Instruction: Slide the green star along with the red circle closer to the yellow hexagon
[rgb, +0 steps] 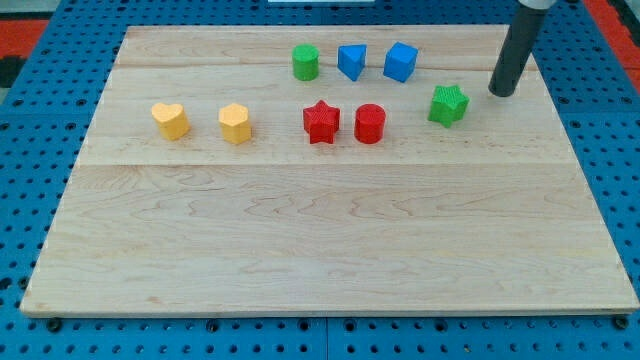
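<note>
Our tip (501, 93) rests on the surface (300, 240), just right of the green star (449, 105); red circle (369, 123) and yellow hexagon (235, 124) sit leftward. We carry no end effector, only the rod.

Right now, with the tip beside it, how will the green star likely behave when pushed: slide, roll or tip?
The green star looks squat and flat-bottomed, so it should slide, not roll or tip. Its points may make it rotate if my tip, now at its right, pushes off-centre. The smooth wooden board probably offers little grip.
</note>
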